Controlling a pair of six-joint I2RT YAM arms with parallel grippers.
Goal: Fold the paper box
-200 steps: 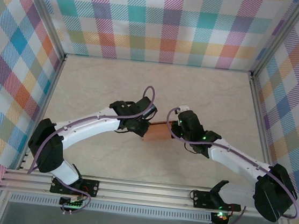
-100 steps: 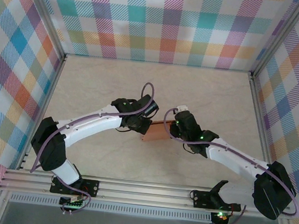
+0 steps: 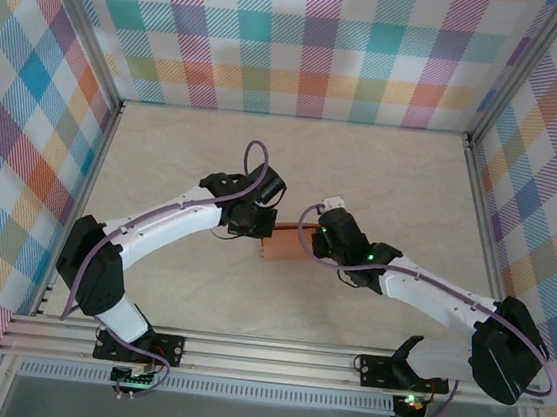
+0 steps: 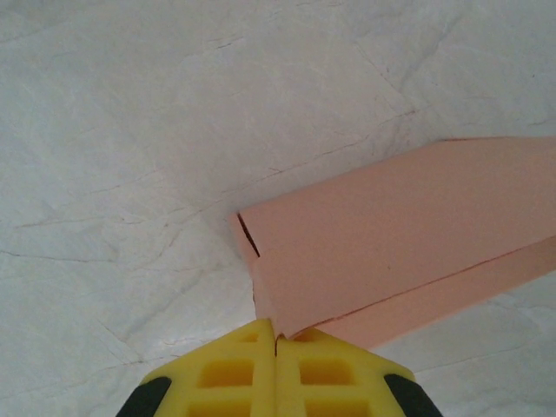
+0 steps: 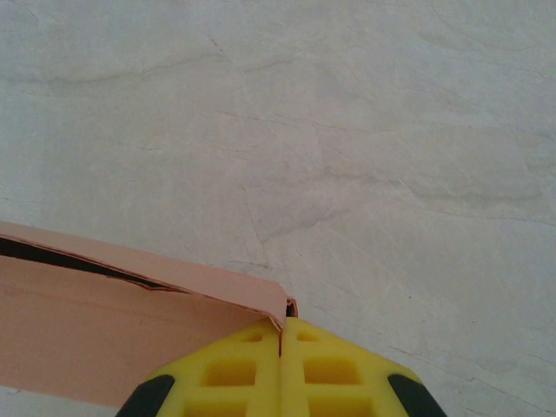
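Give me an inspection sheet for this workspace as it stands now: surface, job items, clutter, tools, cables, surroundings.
Surface: pale marbled table; no spills or marks seen.
Job's things: one salmon paper box, partly folded, held up over mid-table between the two arms; in the right wrist view one long flap seam gapes open.
Clutter: nothing seen.
Tools: left tool shut on a corner of the paper box; right tool shut on a flap corner at its other end.
Cables: purple cable loops above the left wrist; another runs along the right arm.
Surroundings: plaid walls on three sides; metal rail along the near edge.
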